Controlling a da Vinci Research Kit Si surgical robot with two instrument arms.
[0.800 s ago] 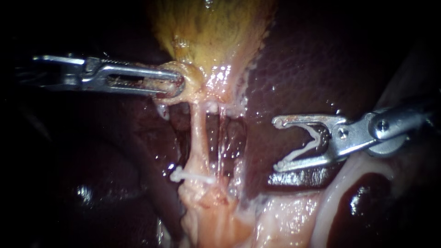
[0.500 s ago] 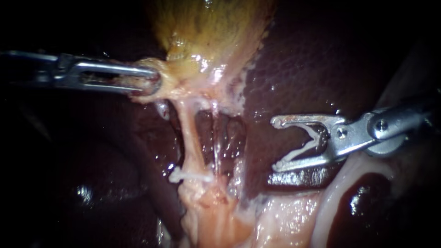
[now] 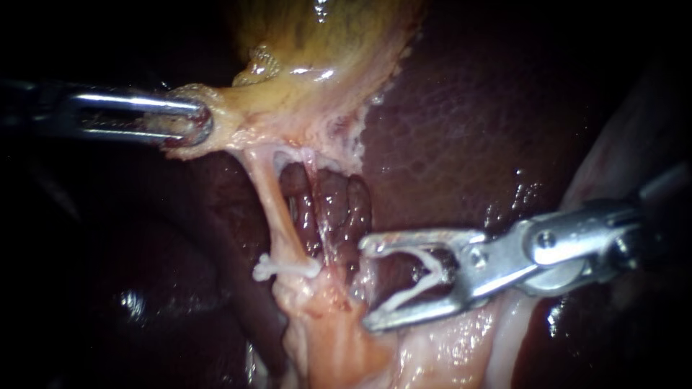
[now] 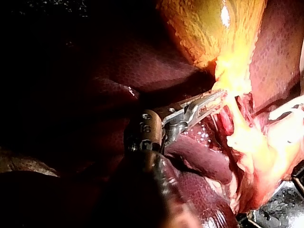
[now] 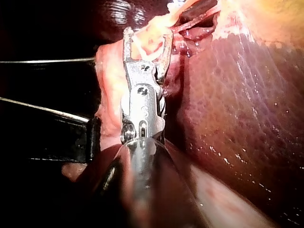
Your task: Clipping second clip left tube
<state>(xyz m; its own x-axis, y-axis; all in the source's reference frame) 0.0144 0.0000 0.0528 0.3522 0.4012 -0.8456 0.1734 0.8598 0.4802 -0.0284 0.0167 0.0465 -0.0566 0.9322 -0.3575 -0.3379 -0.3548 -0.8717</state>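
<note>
Right instrument (image 3: 367,284), carrying an open clip (image 3: 422,277), has advanced to just beside the left tube (image 3: 277,216). Left instrument (image 3: 200,124) has drawn the gallbladder (image 3: 317,43) leftward, slanting that tube.

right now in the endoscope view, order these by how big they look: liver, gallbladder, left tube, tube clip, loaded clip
1. liver
2. gallbladder, cut off by the edge
3. left tube
4. loaded clip and tube clip: alike; the loaded one stands open and may be nearer, so unranked

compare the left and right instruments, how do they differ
The left instrument has its jaws closed tight on the gallbladder. The right instrument has its jaws wide apart, holding an open white clip. In the endoscope view the left lies level and the right slants. Both are slim metal.
</note>
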